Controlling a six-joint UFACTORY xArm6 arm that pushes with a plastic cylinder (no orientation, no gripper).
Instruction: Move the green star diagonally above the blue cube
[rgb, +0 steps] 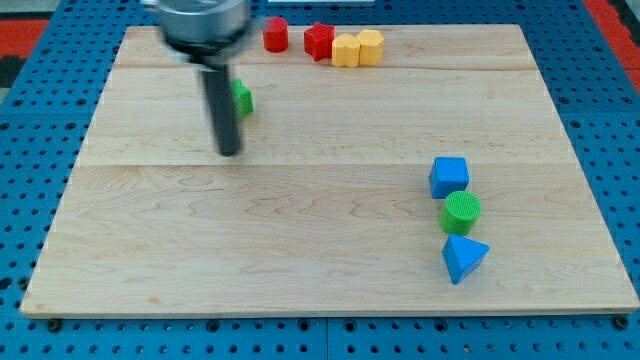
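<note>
Showing one moment of a pushing task, the figure has the green star (243, 98) lying near the upper left of the wooden bench (300, 250), largely hidden behind the dark rod, so that only its right-hand edge is seen and its shape can scarcely be made out. The blue cube (449, 176) stands well apart, toward the view's right, with a green cylinder (461, 212) just below it and a blue wedge-like block (464, 257) below that; the three form a short column. Along the top edge a red cylinder (275, 34), a red star-like block (319, 41) and two yellow blocks (357, 48) are grouped, clear of any likely path. No gripper is fitted, so no opening or grasp can be reported; the arm ends in a rod held roughly upright, its tip (230, 152) resting on the bench just below and slightly left of the green star. This placement is judged suitable for a push toward the view's right, since the star must cross much of the bench to reach a spot diagonally above the cube. Whether the rod touches the star cannot be told.
</note>
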